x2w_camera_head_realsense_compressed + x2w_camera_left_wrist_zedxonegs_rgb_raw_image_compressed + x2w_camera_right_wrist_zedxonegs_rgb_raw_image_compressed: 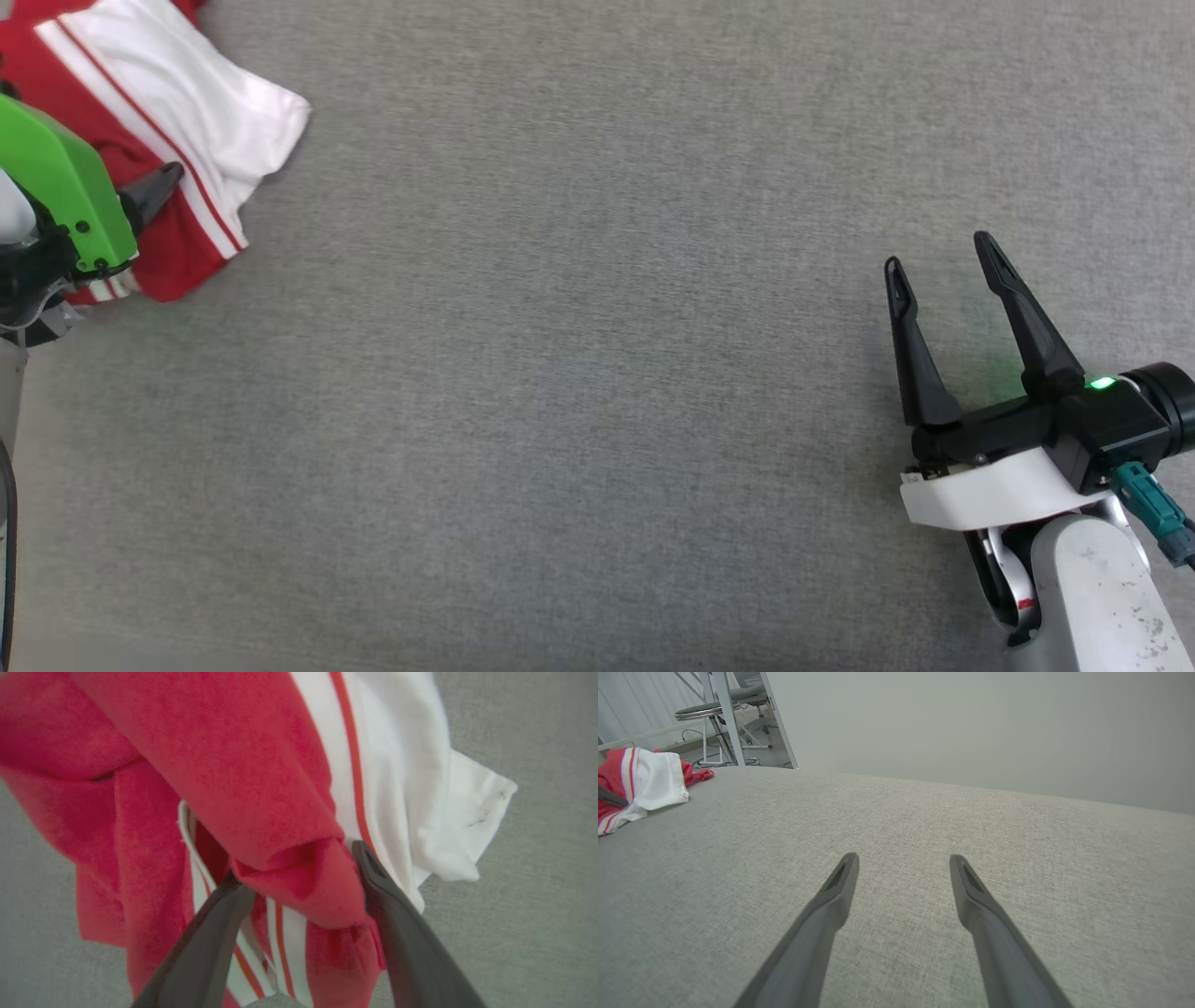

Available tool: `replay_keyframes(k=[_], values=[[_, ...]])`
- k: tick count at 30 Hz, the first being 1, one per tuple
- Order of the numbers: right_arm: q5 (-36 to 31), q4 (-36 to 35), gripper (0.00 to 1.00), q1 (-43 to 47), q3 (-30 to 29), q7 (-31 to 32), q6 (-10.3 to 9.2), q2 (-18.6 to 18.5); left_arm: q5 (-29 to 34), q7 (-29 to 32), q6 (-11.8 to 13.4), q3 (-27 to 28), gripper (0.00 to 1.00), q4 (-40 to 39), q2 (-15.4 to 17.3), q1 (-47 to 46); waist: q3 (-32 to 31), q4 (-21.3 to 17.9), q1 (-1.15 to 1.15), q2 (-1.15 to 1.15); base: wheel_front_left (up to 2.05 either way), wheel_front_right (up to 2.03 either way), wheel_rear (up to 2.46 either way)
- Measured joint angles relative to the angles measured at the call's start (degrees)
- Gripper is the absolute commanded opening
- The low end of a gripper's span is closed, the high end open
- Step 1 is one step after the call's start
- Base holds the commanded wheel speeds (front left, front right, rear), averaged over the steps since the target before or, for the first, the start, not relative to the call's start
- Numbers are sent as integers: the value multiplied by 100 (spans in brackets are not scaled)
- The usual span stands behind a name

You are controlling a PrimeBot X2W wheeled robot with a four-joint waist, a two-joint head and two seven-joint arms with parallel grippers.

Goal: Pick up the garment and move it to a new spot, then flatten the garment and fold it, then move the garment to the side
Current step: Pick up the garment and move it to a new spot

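Now, with the garment (187,103) bunched near the worktop's (597,373) far-left corner and the left end effector (299,868) spread astride a red fold, best close deep before lifting; the right end effector (940,254) idles, spread.

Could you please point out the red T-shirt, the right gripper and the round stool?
Red jersey T-shirt with white sleeves (187,103): head view, on its white sleeve.
Right gripper with two dark fingers (938,250): head view, midway between its fingertips.
Round dark stool (698,711): right wrist view, on its seat.
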Motion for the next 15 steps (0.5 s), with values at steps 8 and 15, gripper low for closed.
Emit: replay_keyframes(k=[8,15], values=[[0,1,100,-54,9,1,0,31,-327,167,2,-20,0,225,160,-56,239,-319,-1,0,0,0,0],[0,76,100,-54,-33,0,0,59,-379,-364,2,-124,0,144,148,37,43,-343,-1,0,0,0,0]])
